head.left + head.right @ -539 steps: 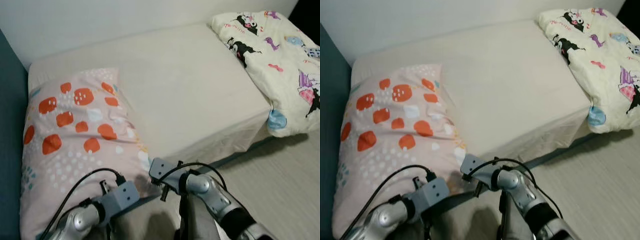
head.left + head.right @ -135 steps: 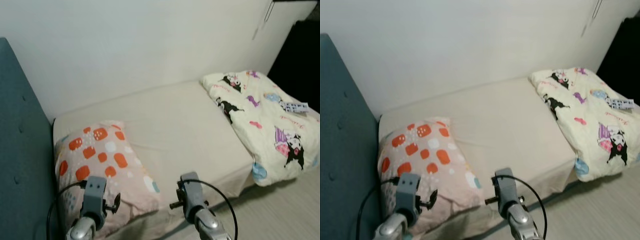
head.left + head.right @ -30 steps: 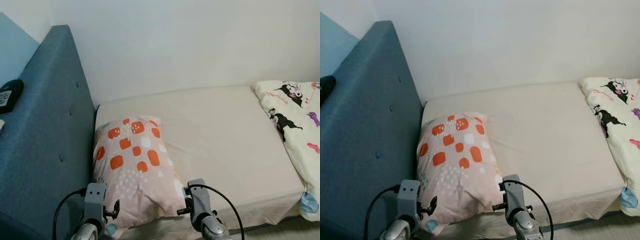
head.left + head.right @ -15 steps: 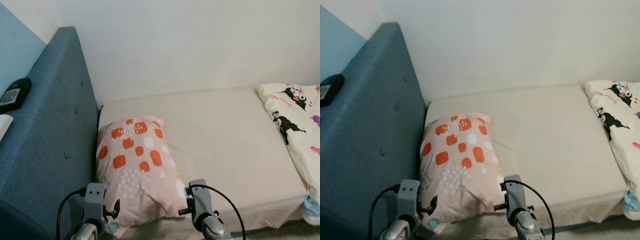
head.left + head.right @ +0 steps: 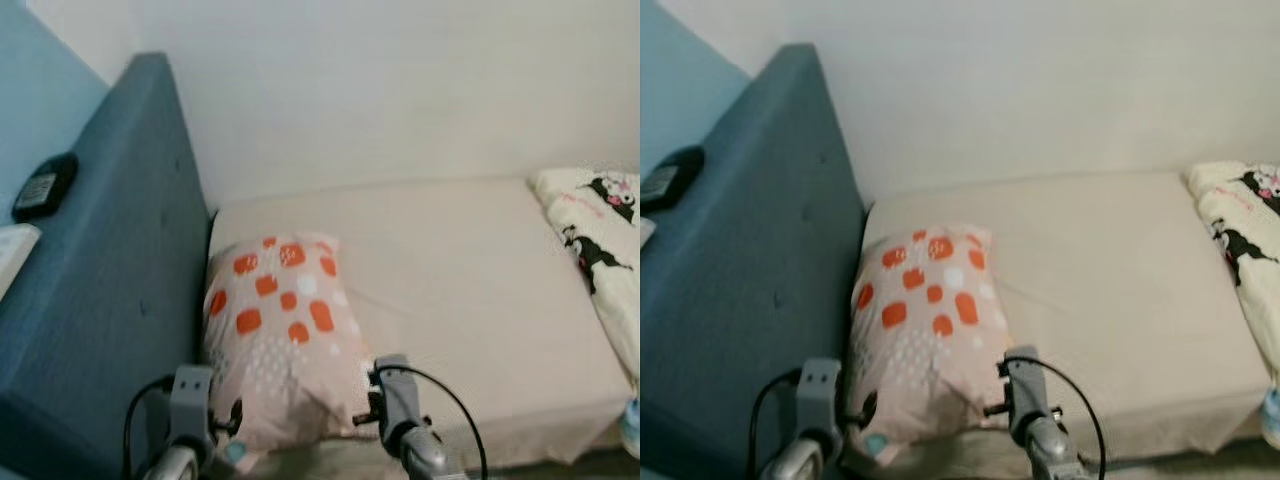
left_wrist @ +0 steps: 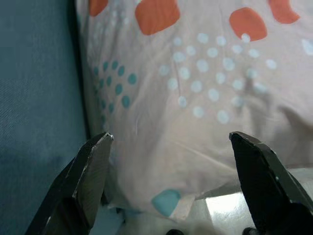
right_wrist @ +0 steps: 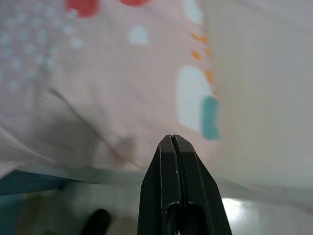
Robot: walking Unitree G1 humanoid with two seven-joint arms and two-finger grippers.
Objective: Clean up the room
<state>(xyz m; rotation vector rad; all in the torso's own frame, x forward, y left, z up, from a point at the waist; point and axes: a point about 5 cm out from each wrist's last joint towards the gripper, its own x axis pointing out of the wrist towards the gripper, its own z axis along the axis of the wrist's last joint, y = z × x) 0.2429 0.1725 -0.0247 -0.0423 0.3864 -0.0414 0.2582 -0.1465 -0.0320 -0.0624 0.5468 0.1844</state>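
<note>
One pillow [image 5: 282, 335], one bed [image 5: 480, 270], one quilt [image 5: 598, 240].
Your left tool [image 6: 171, 147] gapes before the pillow; your right tool [image 7: 175, 147] is pressed closed.

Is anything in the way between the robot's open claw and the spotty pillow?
Nothing visible is. The left gripper is open, its two black fingers spread in front of the pillow, with only open space between them. The blue headboard stands beside the pillow.
</note>
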